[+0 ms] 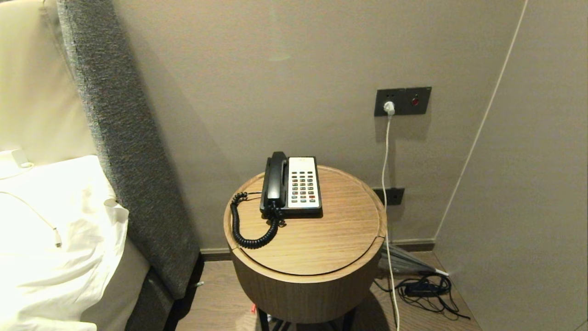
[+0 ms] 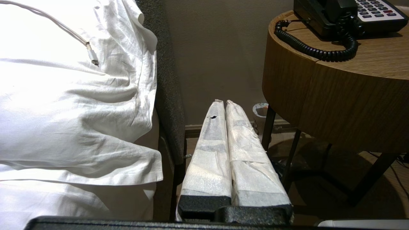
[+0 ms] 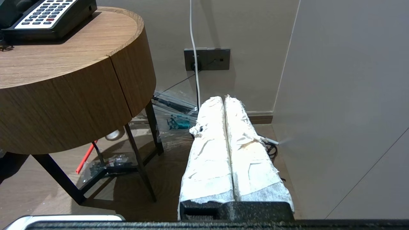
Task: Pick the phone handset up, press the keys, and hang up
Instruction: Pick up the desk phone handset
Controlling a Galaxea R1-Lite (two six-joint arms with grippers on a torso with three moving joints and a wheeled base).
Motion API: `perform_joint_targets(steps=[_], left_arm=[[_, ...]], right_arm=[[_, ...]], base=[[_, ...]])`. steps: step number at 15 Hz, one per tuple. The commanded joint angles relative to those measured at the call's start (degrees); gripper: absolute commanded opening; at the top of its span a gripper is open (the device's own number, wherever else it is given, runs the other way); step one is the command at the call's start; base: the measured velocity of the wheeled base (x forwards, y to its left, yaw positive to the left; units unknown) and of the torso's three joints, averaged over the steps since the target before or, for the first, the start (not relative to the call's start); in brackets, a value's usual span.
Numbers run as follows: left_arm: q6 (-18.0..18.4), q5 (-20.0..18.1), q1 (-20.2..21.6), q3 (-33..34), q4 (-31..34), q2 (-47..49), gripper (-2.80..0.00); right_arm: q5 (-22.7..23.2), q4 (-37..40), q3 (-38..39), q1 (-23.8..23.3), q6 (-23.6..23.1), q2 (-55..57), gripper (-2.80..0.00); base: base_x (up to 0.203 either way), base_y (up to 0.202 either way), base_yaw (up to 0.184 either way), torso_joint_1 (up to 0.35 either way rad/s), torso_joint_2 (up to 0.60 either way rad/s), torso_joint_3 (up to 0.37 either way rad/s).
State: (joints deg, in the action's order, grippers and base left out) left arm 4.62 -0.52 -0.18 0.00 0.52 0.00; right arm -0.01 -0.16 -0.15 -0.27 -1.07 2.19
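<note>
Task not yet begun: the phone handset lies cradled on the phone base beside the keys, on the round worktop. Left hand and right hand, both closed and empty, hang below worktop level.

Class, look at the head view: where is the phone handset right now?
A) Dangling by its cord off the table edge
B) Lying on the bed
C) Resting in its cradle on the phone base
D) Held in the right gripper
C: the handset lies along the left side of the phone base on the round table, beside the keys, with no gripper near it.
</note>
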Motion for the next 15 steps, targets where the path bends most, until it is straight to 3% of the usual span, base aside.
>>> perform_joint_targets(steps=[1, 15], left_arm=[[0.04, 0.00, 0.01, 0.08, 0.00, 0.09, -2.80], [-0.36, -0.01, 0.01, 0.03, 0.10, 0.06, -2.80]], right_arm=[[0.01, -0.02, 0.06, 0.00, 0.02, 0.03, -2.80], [0.01, -0.08, -0.03, 0.00, 0.02, 0.00, -2.80]], base=[[0.000, 0.000, 0.000, 0.000, 0.00, 0.000], [0.000, 0.000, 0.000, 0.000, 0.00, 0.000]])
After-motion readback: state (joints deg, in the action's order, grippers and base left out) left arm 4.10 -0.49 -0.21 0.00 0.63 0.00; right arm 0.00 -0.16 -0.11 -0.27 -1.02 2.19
